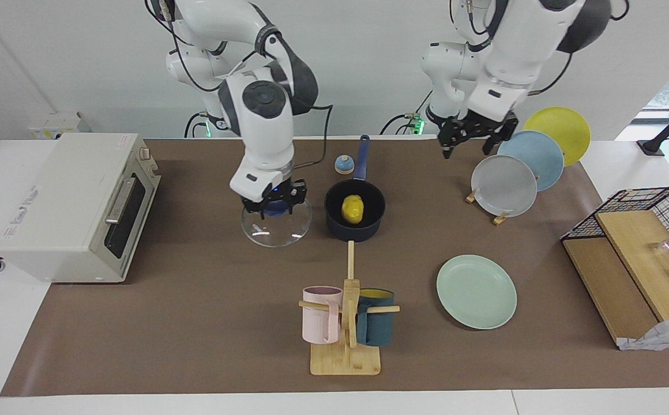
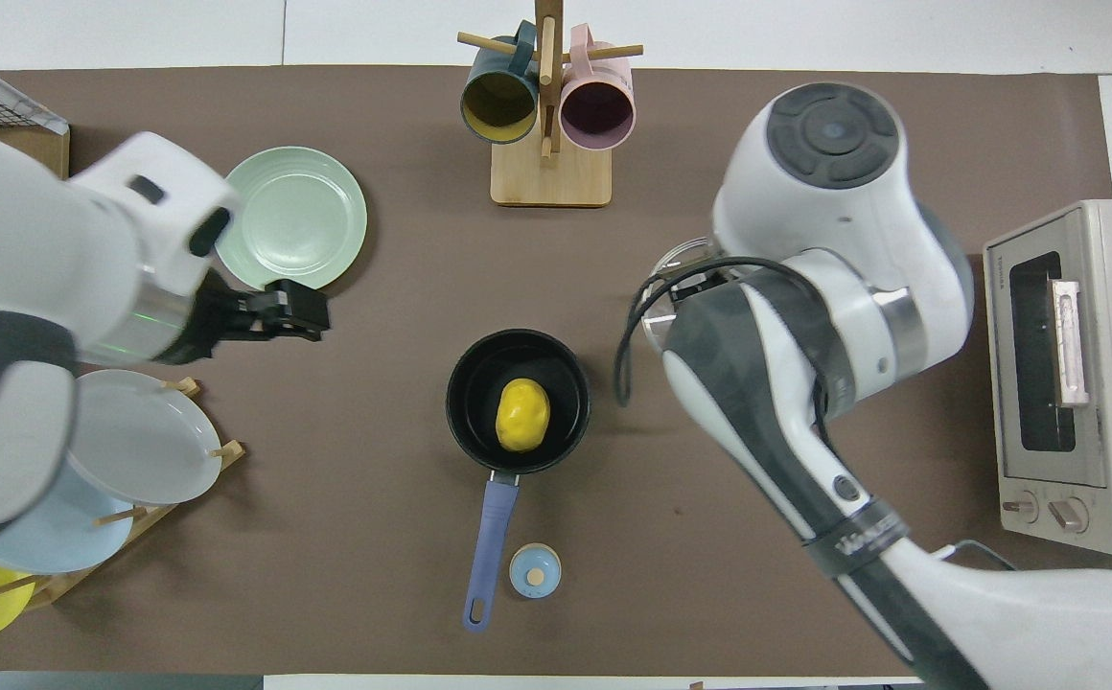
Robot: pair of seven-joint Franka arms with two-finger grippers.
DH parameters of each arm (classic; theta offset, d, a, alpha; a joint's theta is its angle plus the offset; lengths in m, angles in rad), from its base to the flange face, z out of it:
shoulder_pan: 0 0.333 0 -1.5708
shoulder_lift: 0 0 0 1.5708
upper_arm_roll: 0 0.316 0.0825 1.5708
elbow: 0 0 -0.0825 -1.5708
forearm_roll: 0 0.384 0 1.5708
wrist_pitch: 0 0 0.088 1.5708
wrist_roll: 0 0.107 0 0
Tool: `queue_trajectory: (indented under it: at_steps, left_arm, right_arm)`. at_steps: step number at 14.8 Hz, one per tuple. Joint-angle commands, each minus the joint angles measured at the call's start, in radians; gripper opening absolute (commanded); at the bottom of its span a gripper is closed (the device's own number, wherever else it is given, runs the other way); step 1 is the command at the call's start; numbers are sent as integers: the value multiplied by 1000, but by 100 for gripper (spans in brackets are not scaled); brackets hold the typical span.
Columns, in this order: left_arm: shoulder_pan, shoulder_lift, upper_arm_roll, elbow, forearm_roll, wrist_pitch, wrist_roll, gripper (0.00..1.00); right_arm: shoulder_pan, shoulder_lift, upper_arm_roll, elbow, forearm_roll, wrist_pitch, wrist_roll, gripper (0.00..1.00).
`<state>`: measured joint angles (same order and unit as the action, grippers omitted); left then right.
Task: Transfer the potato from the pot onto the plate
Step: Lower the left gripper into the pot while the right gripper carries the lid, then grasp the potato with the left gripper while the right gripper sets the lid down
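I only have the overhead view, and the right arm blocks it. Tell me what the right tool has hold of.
Observer: The right tool is shut on the blue knob of the glass lid.
Operator: Give me where that lid is.
Observer: It is level, beside the pot, toward the right arm's end of the table. It is held up in the air, clear of the mat.
Operator: Now report the left tool's height.
Observer: The left tool hangs open and empty in the air, well above the table, next to the grey plate in the rack.
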<state>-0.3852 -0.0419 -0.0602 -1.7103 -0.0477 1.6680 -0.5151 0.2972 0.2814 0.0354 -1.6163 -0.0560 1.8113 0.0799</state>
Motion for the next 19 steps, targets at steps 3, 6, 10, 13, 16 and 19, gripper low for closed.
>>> queue_trajectory:
  at_steps: [3,6,10,13,16,19]
  left_arm:
    - [-266,5,16,-285,-4,283,-264,100]
    - [-307,56,14,-360,-4,446,-292,100]
    - [-337,92,14,-368,-18,501,-325,100]
    - [-350,141,16,-384,-18,579,-345,100]
    - [-337,158,16,-387,-18,587,-327,100]
    - [-340,194,16,-400,-18,650,-336,100]
  right_arm:
    - [-197,-93,14,-233,22,152,-241,32]
    - [-259,-145,12,-405,22,297,-307,33]
    - [-317,-171,12,-551,22,468,-370,35]
    - [-328,-172,12,-603,22,506,-368,46]
    - [-329,-191,12,-658,22,549,-358,56]
    - [-332,-185,12,-616,24,522,-359,100]
